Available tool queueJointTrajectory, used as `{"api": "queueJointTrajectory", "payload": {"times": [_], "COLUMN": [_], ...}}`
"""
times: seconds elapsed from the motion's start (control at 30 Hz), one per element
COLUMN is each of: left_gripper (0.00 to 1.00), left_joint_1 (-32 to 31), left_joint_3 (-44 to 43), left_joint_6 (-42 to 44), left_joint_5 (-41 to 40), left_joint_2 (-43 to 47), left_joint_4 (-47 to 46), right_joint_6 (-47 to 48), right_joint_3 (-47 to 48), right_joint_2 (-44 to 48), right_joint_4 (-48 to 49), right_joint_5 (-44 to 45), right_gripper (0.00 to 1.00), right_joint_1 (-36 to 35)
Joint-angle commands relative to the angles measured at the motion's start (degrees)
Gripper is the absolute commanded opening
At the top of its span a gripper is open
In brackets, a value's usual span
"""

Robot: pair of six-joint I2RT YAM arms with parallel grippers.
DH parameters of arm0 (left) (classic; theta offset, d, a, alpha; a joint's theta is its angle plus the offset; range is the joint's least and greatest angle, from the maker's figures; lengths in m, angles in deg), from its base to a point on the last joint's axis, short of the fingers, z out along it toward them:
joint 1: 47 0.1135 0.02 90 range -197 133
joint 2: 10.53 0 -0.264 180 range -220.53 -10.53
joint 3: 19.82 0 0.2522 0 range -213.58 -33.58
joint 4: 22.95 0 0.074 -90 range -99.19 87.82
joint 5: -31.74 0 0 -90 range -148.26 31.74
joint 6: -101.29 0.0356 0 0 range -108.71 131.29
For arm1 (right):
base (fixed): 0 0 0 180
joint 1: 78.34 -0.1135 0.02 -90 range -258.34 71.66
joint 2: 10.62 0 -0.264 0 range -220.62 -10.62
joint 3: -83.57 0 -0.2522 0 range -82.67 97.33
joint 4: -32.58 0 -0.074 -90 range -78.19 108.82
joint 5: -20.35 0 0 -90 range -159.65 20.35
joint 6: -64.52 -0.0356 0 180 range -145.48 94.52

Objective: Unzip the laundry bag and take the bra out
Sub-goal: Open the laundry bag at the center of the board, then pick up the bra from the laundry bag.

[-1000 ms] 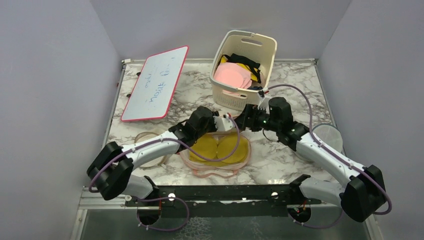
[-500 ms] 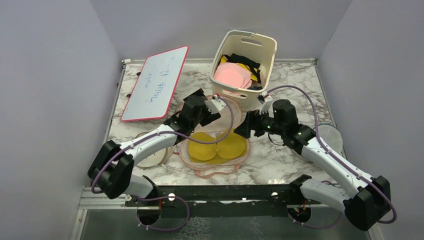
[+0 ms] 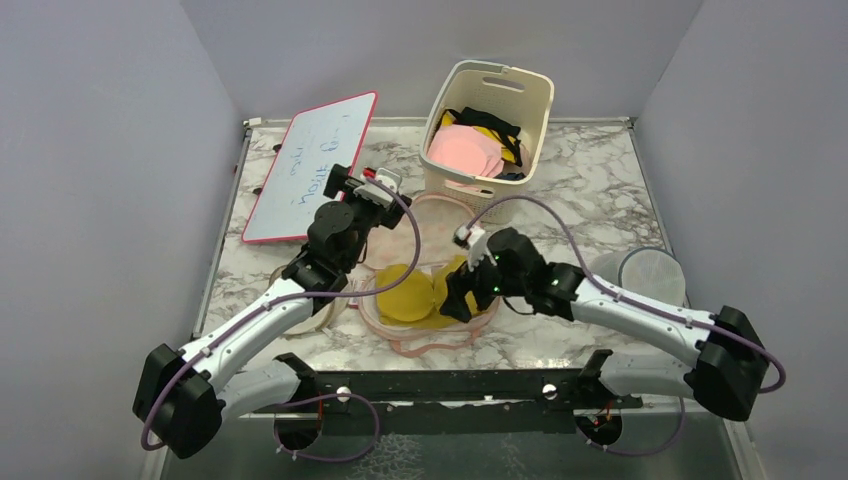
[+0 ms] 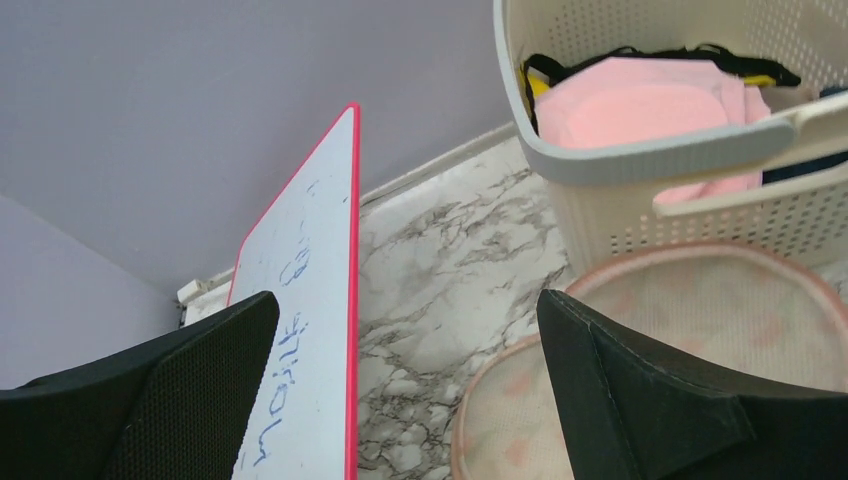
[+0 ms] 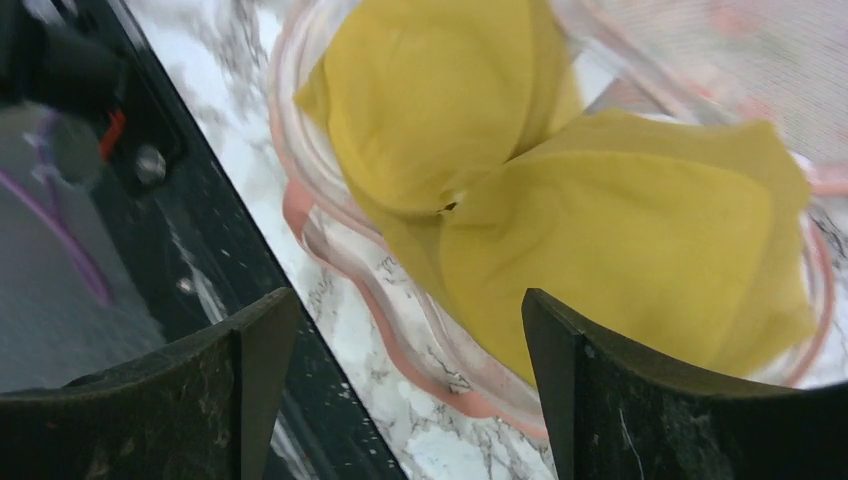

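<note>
The laundry bag (image 3: 437, 338) lies unzipped at the table's near middle. Its beige carrot-print flap (image 3: 445, 212) is folded back toward the basket, and the same flap (image 4: 700, 320) fills the lower right of the left wrist view. The mustard-yellow bra (image 3: 412, 297) lies bare in the bag's lower half, both cups (image 5: 560, 170) showing inside the pink rim (image 5: 400, 330). My right gripper (image 3: 457, 298) hovers open just over the bra's right cup, nothing between its fingers (image 5: 620, 400). My left gripper (image 3: 362, 184) is raised and open, empty, between the whiteboard and the flap.
A cream slotted basket (image 3: 524, 105) with pink and black garments stands at the back. A red-framed whiteboard (image 3: 312, 165) leans at back left. A white mesh cylinder (image 3: 652, 270) sits at the right. A round pouch (image 3: 300, 305) lies under the left arm.
My left gripper opened, released the flap and drew back up and left toward the whiteboard. The flap now lies folded back. My right gripper moved down and left over the bra.
</note>
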Motion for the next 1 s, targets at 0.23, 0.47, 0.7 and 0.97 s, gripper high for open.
{"api": "queueJointTrajectory", "payload": {"times": [0.23, 0.47, 0.7, 0.97], "left_gripper": [0.99, 0.99, 0.99, 0.99], "left_joint_1": [4.27, 5.10, 5.61, 5.84], "left_joint_3": [2.27, 2.70, 2.51, 2.69], "left_joint_6": [-11.96, -12.56, -12.65, -12.62], "left_joint_5": [-0.39, 1.54, 2.25, 2.19], "left_joint_2": [2.95, 3.38, 3.14, 2.78], "left_joint_4": [-3.85, -3.85, -3.77, -3.77], "right_joint_6": [34.95, 53.96, 61.51, 59.03], "right_joint_3": [-2.23, -4.67, 1.22, 5.88], "right_joint_2": [-3.86, -4.89, -16.48, -25.89], "right_joint_4": [15.27, 22.15, 21.81, 25.22], "right_joint_5": [16.73, 14.63, 15.18, 16.04], "right_gripper": [0.84, 0.68, 0.54, 0.42], "right_joint_1": [-20.93, -26.23, -26.35, -26.37]}}
